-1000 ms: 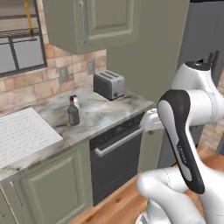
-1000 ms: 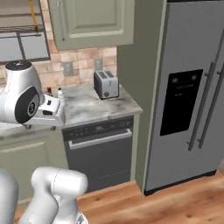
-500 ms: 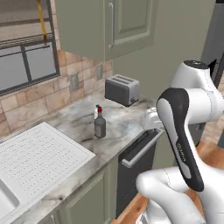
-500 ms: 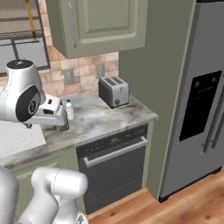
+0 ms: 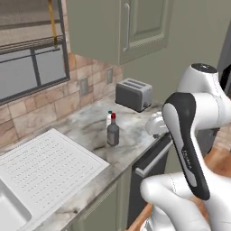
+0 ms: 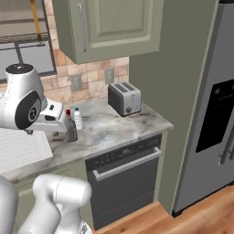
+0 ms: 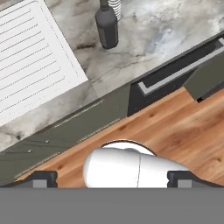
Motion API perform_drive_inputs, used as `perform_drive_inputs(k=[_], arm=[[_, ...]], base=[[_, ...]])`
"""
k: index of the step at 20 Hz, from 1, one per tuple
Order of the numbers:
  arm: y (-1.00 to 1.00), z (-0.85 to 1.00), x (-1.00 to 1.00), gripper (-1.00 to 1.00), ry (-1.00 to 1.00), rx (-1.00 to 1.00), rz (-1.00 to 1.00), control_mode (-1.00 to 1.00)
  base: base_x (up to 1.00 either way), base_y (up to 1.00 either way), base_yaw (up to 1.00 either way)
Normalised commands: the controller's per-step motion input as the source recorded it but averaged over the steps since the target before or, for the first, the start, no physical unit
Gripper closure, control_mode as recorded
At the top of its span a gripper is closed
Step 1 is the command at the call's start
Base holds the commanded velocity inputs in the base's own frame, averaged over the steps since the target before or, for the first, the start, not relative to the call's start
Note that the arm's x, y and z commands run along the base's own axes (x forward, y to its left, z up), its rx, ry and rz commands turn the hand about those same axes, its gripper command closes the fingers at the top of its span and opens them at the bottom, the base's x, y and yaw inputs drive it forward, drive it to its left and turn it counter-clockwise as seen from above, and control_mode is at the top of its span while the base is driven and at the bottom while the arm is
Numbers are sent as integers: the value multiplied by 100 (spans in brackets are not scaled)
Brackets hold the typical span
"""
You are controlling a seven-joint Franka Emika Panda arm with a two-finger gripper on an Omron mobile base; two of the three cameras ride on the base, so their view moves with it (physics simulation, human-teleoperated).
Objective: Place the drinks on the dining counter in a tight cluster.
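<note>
A dark grey bottle with a red cap [image 5: 113,131] [image 6: 71,128] [image 7: 107,29] stands upright on the marble kitchen worktop [image 5: 90,131]. A small white bottle with a blue cap [image 5: 108,117] [image 6: 78,119] [image 7: 115,8] stands right behind it, close or touching. My gripper [image 7: 112,179] is open and holds nothing. It hangs over the worktop's front edge and the wooden floor, well apart from both bottles. The tall yellow bottle and the dining counter are out of view.
A silver toaster [image 5: 133,94] [image 6: 124,98] stands at the back of the worktop. A white ribbed drainboard [image 5: 45,167] [image 7: 35,57] lies left of the bottles. Below the counter sits a dark dishwasher [image 6: 125,176]; a grey fridge [image 6: 215,114] stands to the right, a wall cabinet [image 6: 114,27] above.
The whole scene has shifted in both base views, so the base has driven closer to the worktop. The bottles look larger and nearer. The arm's pose is the same.
</note>
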Motion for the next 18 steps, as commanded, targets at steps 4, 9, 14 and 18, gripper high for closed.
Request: perform_drive_inputs(k=[4,9,14,18], arm=[[0,0,0,-100,0,0,0,100],[0,0,0,-100,0,0,0,100],[0,0,0,-100,0,0,0,100],[0,0,0,-100,0,0,0,100]], base=[[59,33,-5],[11,21,-2],[31,27,-3],[27,9,-1]])
